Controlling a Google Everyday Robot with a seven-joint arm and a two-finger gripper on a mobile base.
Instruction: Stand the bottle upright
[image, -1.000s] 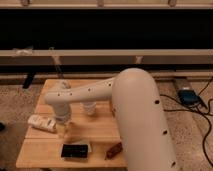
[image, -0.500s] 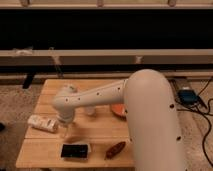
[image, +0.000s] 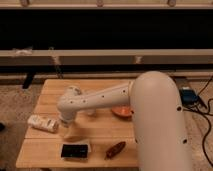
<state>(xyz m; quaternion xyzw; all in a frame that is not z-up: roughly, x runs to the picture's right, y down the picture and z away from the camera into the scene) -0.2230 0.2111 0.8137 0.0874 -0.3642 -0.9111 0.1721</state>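
Dark wall panels and pale horizontal rails stand behind a light wooden table (image: 50, 90). On its left part, near the edge, a small cream-white cylindrical plastic bottle (image: 42, 123) lies on its side, just to the left of the gripper (image: 70, 132) and level with it; whether they touch cannot be told. The bottle's label is a faint patch with no readable writing.

The thick white arm (image: 100, 97) reaches in from the right, crosses the table leftward and bends down at the wrist, so the gripper points at the tabletop. Its fingers are spread and hold nothing. Closer to the front edge lie a flat black rectangular slab (image: 76, 150) and a reddish-brown elongated object (image: 116, 149).
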